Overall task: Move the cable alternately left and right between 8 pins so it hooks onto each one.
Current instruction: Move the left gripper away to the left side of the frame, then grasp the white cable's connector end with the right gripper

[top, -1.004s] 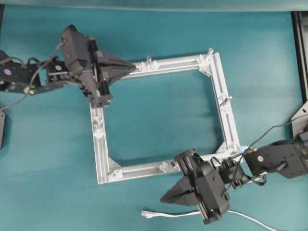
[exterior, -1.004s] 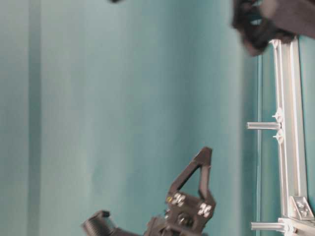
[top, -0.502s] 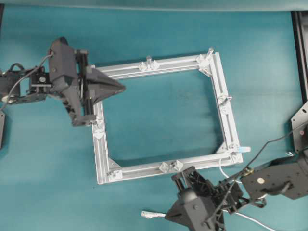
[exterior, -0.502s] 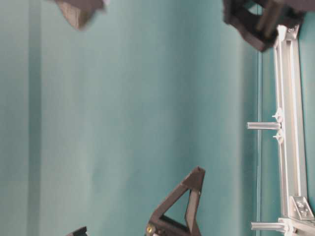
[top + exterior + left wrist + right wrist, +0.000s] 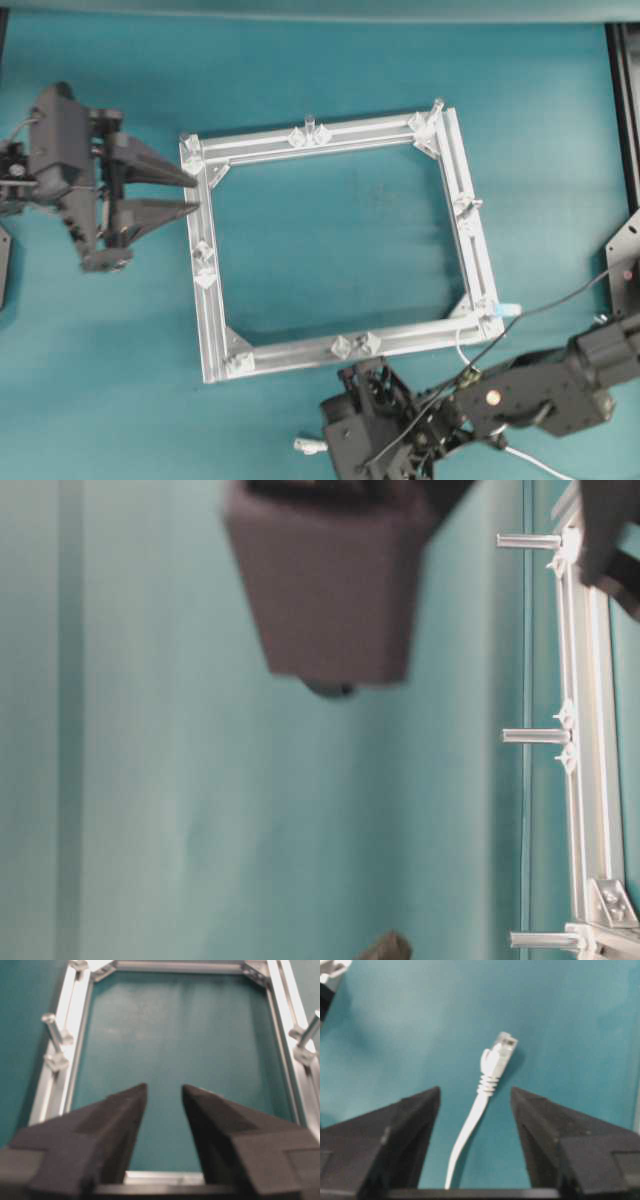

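From overhead, the square frame (image 5: 215,300) lies on the teal table (image 5: 330,70) with its pins (image 5: 308,123) standing along the bars. The left gripper (image 5: 190,195) sits just left of the frame's left bar, its fingers spread apart and pointing at that bar, nothing between them. The right gripper (image 5: 335,447) is at the near edge of the table, below the frame's near bar; its jaws are hidden under the arm here. The cable (image 5: 310,446) shows its plug just left of that gripper, and another stretch trails off to the right near the edge.

In the table-level view, three pins (image 5: 535,736) stand up from the frame (image 5: 592,780). A blurred dark block of the arm fills the space high above the table.

The left wrist camera looks between the left gripper's (image 5: 162,1102) parted fingers (image 5: 120,1125) across the frame (image 5: 295,1060), with pins (image 5: 54,1029) on both side bars.

The right wrist camera shows the right gripper (image 5: 475,1105) with fingers (image 5: 417,1125) wide apart. The cable (image 5: 480,1105) lies on the table between them, touching neither, plug pointing away.
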### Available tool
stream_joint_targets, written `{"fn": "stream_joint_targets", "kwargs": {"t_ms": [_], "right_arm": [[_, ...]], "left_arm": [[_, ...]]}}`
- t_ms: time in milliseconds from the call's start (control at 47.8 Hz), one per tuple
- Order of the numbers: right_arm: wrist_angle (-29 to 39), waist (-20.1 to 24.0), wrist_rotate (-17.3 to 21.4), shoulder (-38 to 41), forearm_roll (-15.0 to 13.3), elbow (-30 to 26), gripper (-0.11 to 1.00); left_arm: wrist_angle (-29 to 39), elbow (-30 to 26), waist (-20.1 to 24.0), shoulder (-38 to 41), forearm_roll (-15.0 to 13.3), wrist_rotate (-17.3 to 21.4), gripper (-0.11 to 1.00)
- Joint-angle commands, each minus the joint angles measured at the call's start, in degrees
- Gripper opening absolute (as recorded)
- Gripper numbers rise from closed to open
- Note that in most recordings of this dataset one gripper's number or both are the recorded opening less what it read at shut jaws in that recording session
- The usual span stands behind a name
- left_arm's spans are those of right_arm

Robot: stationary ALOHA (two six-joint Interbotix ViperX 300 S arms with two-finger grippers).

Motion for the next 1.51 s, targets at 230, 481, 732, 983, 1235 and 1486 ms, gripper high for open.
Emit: {"fn": "stream_joint_targets", "kwargs": {"t_ms": [230, 481, 732, 983, 1235, 1486], "right_arm": [[2.46, -0.53, 1.58, 3.69, -0.09, -5.80, 0.64], [3.08, -2.72, 6.33, 4.66, -1.49, -6.68, 0.64], [5.71, -2.46, 8.70, 7.29, -3.60, -10.28, 0.63], [9.14, -0.53, 8.96, 8.00, -3.60, -11.34, 0.40], [14.59, 2.64, 9.93, 6.68, -3.60, -11.95, 0.16], [14.68, 2.81, 14.50, 6.50, -4.75, -11.95, 0.16]], "left_arm": [[6.68, 5.80, -1.05, -13.89, 0.09, 0.53, 0.58], [13.18, 10.72, -2.64, -29.71, 0.18, 0.44, 0.56], [20.39, 14.24, -2.64, -40.96, 0.18, 0.35, 0.56], [19.95, 15.12, -2.64, -42.01, 0.18, 0.26, 0.56], [19.95, 15.03, -2.64, -41.75, 0.18, 0.26, 0.56], [19.86, 15.03, -2.64, -41.75, 0.09, 0.26, 0.56]]}}
